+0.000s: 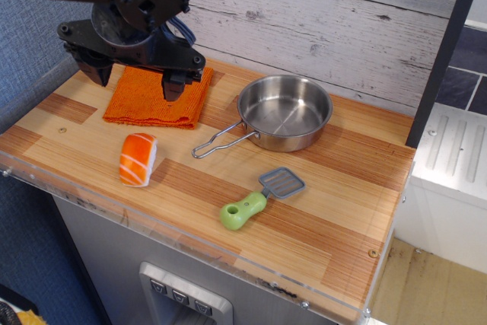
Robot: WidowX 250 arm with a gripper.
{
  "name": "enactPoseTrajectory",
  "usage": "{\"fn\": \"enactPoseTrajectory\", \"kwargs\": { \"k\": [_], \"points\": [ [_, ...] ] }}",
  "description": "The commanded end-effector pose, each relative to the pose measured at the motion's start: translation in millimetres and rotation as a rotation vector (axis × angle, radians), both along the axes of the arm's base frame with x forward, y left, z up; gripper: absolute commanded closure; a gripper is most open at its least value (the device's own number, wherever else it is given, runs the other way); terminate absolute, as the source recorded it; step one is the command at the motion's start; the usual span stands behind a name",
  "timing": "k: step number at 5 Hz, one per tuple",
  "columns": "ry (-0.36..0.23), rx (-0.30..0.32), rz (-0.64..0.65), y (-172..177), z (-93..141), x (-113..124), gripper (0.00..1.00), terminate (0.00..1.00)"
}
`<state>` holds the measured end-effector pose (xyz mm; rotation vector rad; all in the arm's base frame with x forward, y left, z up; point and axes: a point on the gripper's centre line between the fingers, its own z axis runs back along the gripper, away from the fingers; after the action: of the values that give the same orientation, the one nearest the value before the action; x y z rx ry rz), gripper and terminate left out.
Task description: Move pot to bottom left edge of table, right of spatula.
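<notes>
The pot point(285, 112) is a shallow shiny steel pan at the back right of the table point(84, 146), its wire-loop handle point(221, 141) pointing forward-left. The spatula point(260, 198), with a lime-green handle and grey slotted blade, lies in front of the pot. My gripper point(135, 80) hangs above the orange cloth at the back left, well left of the pot. Its two black fingers are spread apart and hold nothing.
An orange cloth point(156, 98) lies folded at the back left under the gripper. An orange-and-white sushi piece point(138, 159) stands in front of it. A clear acrylic rim point(183, 245) runs along the front edge. A white plank wall backs the table.
</notes>
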<state>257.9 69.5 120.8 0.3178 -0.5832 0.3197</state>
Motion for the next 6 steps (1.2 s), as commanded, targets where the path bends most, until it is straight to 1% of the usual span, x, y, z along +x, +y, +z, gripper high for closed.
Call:
{"fn": "enactPoseTrajectory", "kwargs": {
  "k": [1,2,3,4,5,6],
  "points": [
    [0.0,0.0,0.0,0,0,0,0.0,0.0],
    [-0.025,-0.027,0.02,6,0,8,0.0,0.0],
    [-0.05,-0.072,0.035,5,-4,19,0.0,0.0],
    [-0.119,-0.155,0.062,2,-8,35,0.0,0.0],
    [-0.089,-0.132,0.061,0,-15,52,0.0,0.0],
    [-0.089,-0.148,0.042,-7,-27,74,0.0,0.0]
  ]
}}
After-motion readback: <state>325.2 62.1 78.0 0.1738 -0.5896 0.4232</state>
